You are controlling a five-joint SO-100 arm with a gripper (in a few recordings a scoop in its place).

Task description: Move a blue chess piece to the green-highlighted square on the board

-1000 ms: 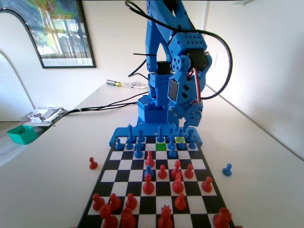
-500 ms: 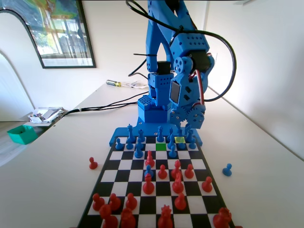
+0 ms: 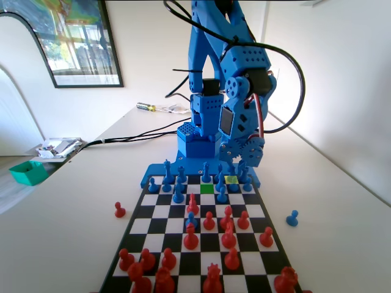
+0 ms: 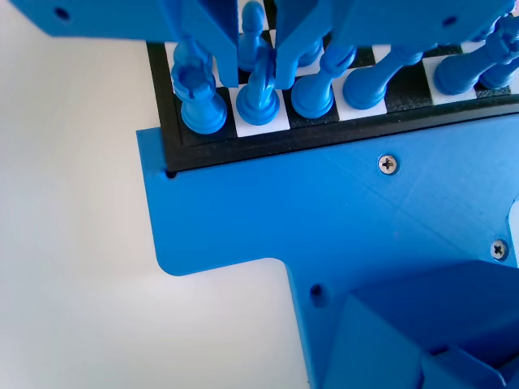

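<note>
We see the green-highlighted square (image 3: 207, 188) bare, just left of and nearer the camera than the gripper (image 3: 242, 163) in the fixed view — so the move itself remains. In the wrist view the gripper's jaws straddle a blue piece (image 4: 261, 96) on the board (image 4: 243, 146)'s back row — whether clenched, we cannot tell.
</note>
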